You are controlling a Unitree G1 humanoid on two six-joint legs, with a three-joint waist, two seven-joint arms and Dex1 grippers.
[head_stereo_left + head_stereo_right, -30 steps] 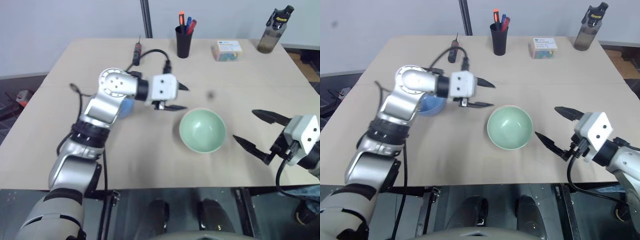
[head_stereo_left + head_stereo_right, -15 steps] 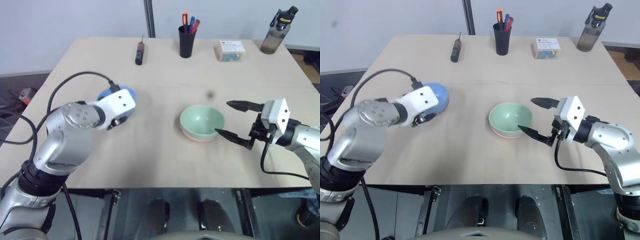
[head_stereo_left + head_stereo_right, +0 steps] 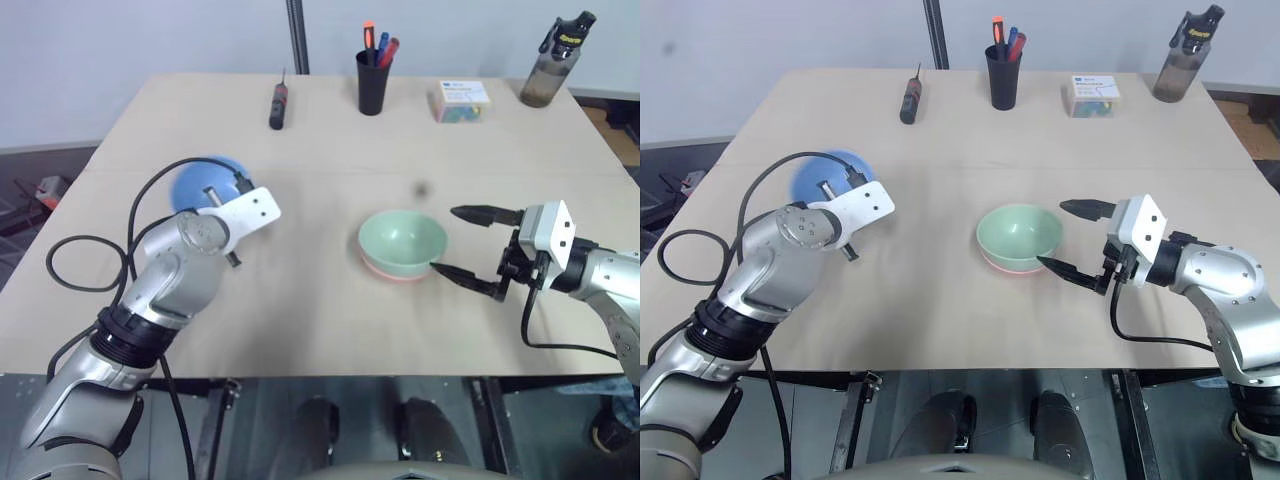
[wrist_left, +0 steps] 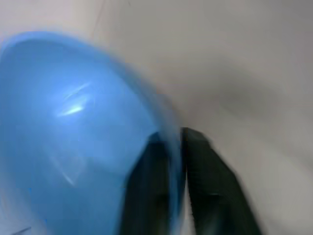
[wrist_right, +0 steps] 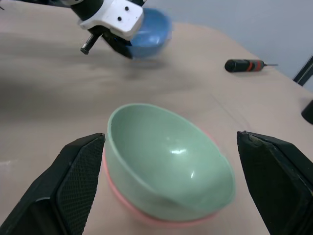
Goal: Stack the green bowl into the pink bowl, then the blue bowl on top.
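Note:
The green bowl (image 3: 402,238) sits nested in the pink bowl (image 3: 398,273), whose rim shows beneath it at the table's middle. The blue bowl (image 3: 203,181) is at the left, tipped up on its side. My left gripper (image 4: 172,144) is shut on the blue bowl's near rim, one finger inside and one outside. In the head views its white wrist housing hides the fingers. My right gripper (image 3: 443,239) stands open just right of the green bowl, its fingers wide apart and touching nothing.
Along the table's far edge stand a screwdriver (image 3: 277,105), a black pen cup (image 3: 372,82), a small box (image 3: 460,100) and a bottle (image 3: 548,72). A black cable (image 3: 75,262) loops beside my left arm.
My left arm swung left and down to the blue bowl and its gripper shut on the rim. The bowl now shows tipped up. My right gripper stays open beside the green bowl.

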